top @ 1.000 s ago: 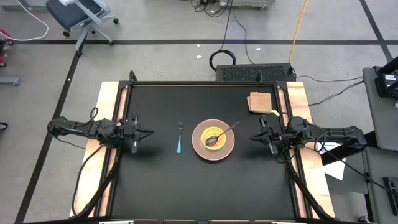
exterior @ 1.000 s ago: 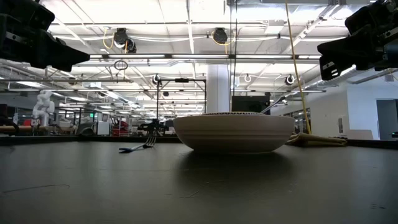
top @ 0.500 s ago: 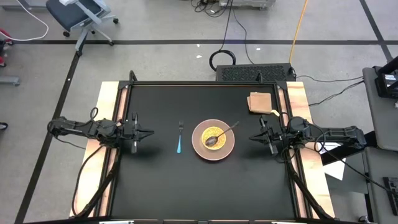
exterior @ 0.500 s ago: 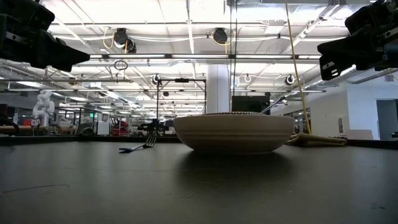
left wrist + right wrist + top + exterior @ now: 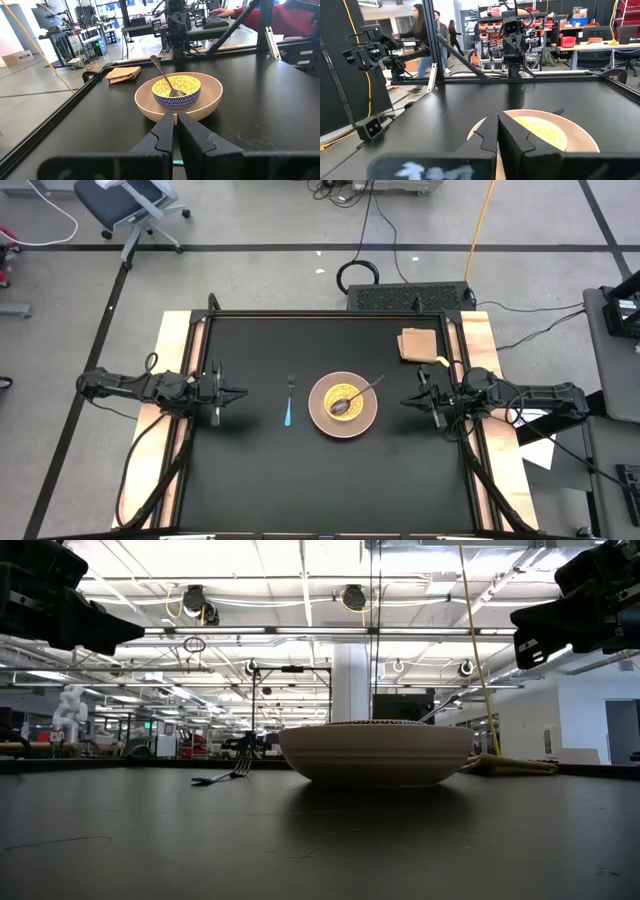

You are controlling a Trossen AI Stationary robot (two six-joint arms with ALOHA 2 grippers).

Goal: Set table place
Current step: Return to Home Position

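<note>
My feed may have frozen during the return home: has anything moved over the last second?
Nothing visibly changed. The left gripper and right gripper sit at opposite table edges, jaws shut, holding nothing. The spoon lies in the bowl on the plate, and the fork lies beside the plate.

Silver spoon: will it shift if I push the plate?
Probably: the spoon only leans on the rim of the yellow bowl, handle overhanging, so it may slide or pivot. The bowl, loose on the plate, could skid too.
</note>
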